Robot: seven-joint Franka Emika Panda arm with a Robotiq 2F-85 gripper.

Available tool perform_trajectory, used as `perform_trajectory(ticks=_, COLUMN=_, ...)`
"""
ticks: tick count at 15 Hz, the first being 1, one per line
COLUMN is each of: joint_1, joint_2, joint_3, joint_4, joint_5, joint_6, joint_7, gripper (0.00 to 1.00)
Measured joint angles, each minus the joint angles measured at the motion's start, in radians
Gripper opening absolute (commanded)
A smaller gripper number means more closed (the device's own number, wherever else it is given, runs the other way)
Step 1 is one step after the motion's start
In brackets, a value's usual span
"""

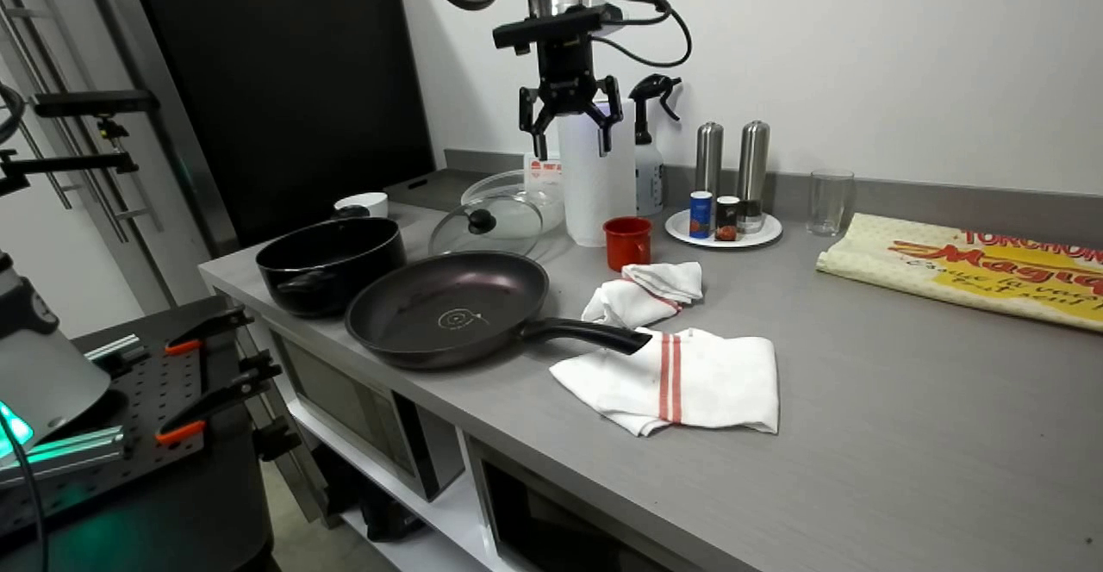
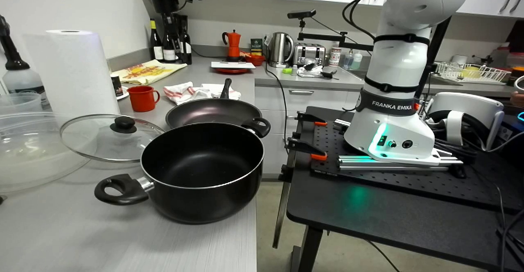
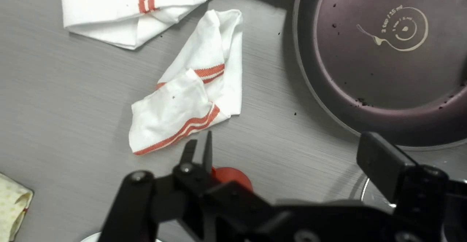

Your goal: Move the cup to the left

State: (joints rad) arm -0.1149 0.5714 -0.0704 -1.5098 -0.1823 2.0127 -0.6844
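The small red cup (image 1: 622, 249) stands upright on the grey counter, in front of the white paper towel roll (image 1: 598, 184). In an exterior view the cup (image 2: 142, 98) shows its handle on the right. My gripper (image 1: 572, 148) is open and empty, high above the counter near the top part of the roll. The cup is well below it and apart from it. In the wrist view the open fingers (image 3: 288, 140) are wide apart; part of the cup (image 3: 233, 176) shows beside the left finger, the rest hidden behind the gripper.
A white plate (image 1: 676, 227) with shakers stands beside the cup. White towels (image 1: 715, 374), a frying pan (image 1: 448, 305), a black pot (image 2: 204, 198) and a glass lid (image 2: 98, 141) lie around it. A spray bottle (image 1: 648, 176) and a drinking glass (image 1: 829, 202) stand near the wall.
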Motion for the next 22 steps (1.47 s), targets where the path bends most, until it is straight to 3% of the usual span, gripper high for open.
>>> perform_trajectory(ticks=4, joint_1=0.001, joint_2=0.078, joint_3=0.027, joint_4=0.073, joint_5=-0.023, joint_6=-0.005, joint_7=-0.04, gripper=1.0)
perform_trajectory(ticks=14, joint_1=-0.008, joint_2=0.096, joint_3=0.032, joint_4=0.079, joint_5=-0.021, joint_6=-0.006, joint_7=-0.041, gripper=1.0)
perform_trajectory(ticks=22, joint_1=-0.003, joint_2=0.263, joint_3=0.061, joint_4=0.22, joint_5=-0.022, joint_6=-0.028, joint_7=-0.071, gripper=1.0)
